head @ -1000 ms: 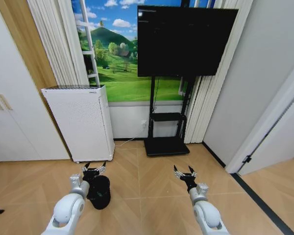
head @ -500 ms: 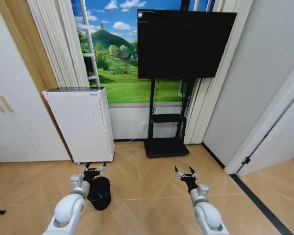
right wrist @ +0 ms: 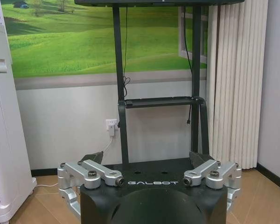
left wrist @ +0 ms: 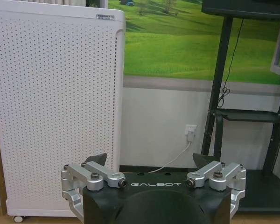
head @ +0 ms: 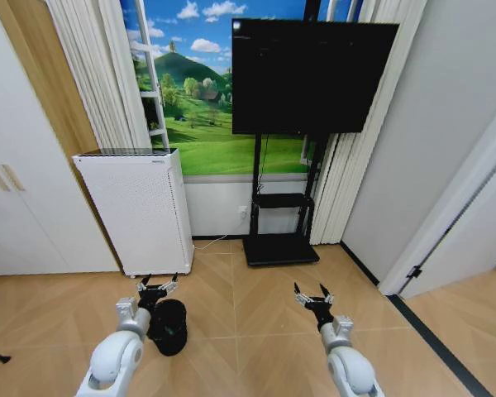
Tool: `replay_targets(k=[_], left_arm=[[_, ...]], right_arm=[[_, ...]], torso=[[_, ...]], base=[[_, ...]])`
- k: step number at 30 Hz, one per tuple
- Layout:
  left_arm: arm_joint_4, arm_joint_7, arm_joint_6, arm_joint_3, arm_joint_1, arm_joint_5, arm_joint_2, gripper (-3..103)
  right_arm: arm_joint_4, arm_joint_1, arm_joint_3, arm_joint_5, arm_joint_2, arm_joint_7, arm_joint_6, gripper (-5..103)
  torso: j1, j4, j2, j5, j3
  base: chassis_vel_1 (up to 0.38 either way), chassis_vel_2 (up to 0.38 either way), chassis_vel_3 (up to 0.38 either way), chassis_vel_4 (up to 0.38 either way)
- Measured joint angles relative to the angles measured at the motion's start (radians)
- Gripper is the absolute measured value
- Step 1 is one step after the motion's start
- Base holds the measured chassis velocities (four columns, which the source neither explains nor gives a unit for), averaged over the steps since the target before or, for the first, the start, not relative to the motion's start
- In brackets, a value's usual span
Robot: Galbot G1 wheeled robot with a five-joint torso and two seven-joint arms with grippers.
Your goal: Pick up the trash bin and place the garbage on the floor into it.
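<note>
Nearest to me, both arms reach forward low over the herringbone wood floor [head: 256, 331]. My left gripper [head: 158, 286] has its fingers spread apart, empty, hovering just above and behind the small black round trash bin [head: 170, 326], which stands upright on the floor beside the left forearm. My right gripper [head: 312, 294] hangs well apart to the right, fingers likewise spread, holding nothing. Farther back, the tall white perforated appliance [head: 136, 211] stands against the wall, with the black television [head: 312, 76] on its black stand [head: 279, 222] beyond, before a green landscape mural [head: 200, 124].
</note>
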Motion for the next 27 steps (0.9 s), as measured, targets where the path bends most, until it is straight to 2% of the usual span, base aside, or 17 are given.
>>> replay_targets(k=[12, 27], left_arm=[[-0.008, 0.0, 0.003, 0.0, 0.006, -0.003, 0.007, 100], [-0.025, -0.001, 0.006, -0.007, 0.013, -0.008, 0.008, 100]], right_arm=[[0.014, -0.024, 0.007, -0.006, 0.007, 0.009, 0.005, 100], [0.023, -0.034, 0.015, -0.01, 0.012, 0.007, 0.016, 100]], torso=[[-0.002, 0.0, -0.005, -0.0001, -0.003], [-0.003, -0.0001, -0.008, 0.0001, -0.004]], base=[[0.038, -0.028, -0.04, 0.032], [0.227, -0.224, -0.227, 0.22]])
